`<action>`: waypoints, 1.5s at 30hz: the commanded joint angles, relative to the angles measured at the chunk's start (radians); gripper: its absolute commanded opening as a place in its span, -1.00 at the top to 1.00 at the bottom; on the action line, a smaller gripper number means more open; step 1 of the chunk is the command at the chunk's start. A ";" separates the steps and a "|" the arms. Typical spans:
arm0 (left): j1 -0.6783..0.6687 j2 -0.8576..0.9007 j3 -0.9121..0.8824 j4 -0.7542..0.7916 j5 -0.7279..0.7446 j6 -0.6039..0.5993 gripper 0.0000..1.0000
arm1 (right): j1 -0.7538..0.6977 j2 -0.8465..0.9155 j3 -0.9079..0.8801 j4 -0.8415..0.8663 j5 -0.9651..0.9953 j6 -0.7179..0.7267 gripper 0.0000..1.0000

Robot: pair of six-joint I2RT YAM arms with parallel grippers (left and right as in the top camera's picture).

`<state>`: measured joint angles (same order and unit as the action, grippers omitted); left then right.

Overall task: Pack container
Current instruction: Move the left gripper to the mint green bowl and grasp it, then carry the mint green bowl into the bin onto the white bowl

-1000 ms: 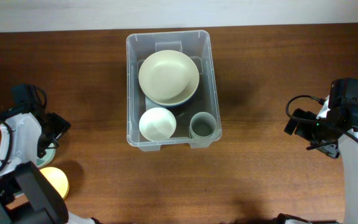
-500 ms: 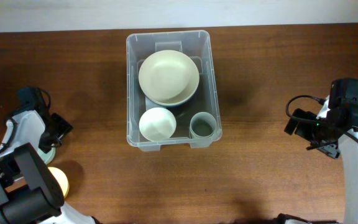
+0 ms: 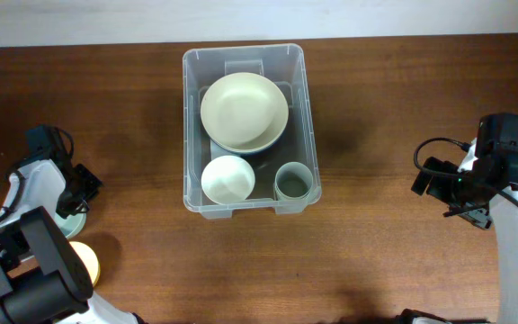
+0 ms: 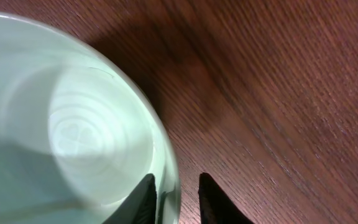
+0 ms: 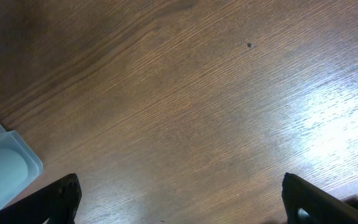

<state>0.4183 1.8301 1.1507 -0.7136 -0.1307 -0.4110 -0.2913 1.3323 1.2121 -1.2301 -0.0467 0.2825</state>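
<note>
The container [image 3: 188, 126], a clear plastic bin, stands at the table's middle back. It holds a large cream bowl [image 3: 244, 110], a small white bowl [image 3: 228, 178] and a grey-green cup [image 3: 294, 182]. At the far left a pale green bowl [image 4: 73, 124] sits on the wood, mostly hidden under my left arm in the overhead view. My left gripper [image 4: 176, 198] has narrowed onto its rim, one finger [image 4: 145, 200] inside against the wall and the other just outside. My right gripper [image 5: 182, 196] stands wide open over bare wood at the far right.
An orange-yellow bowl [image 3: 85, 259] lies just in front of the pale green one at the left front edge. A corner of the container [image 5: 5, 163] shows at the left of the right wrist view. Brown wood spreads between the bin and each arm.
My left arm lowered slightly over the pale green bowl and its jaws came together around the rim. The right arm and the bin's contents have not moved.
</note>
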 commanded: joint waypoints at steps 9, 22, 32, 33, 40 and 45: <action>0.003 0.010 -0.003 0.006 0.004 0.002 0.85 | 0.004 -0.001 0.017 0.003 -0.005 -0.006 -0.98; -0.051 -0.026 0.162 -0.072 0.094 0.047 0.99 | 0.004 -0.001 0.017 0.011 -0.006 -0.006 -0.98; -0.381 -0.159 0.502 -0.286 0.105 0.069 0.99 | 0.004 -0.001 0.017 0.011 -0.006 -0.006 -0.98; -0.425 -0.164 0.521 -0.298 0.105 0.069 0.99 | 0.004 -0.001 0.017 0.011 -0.006 -0.006 -0.98; -0.732 -0.157 0.544 -0.312 0.105 0.058 0.98 | 0.004 -0.001 0.017 0.014 -0.006 -0.006 -0.98; -0.885 -0.122 0.544 -0.313 0.105 0.057 0.98 | 0.004 -0.001 0.017 0.014 -0.006 -0.006 -0.98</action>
<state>-0.4099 1.6825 1.6924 -1.0225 -0.0242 -0.3588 -0.2913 1.3323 1.2121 -1.2190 -0.0467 0.2825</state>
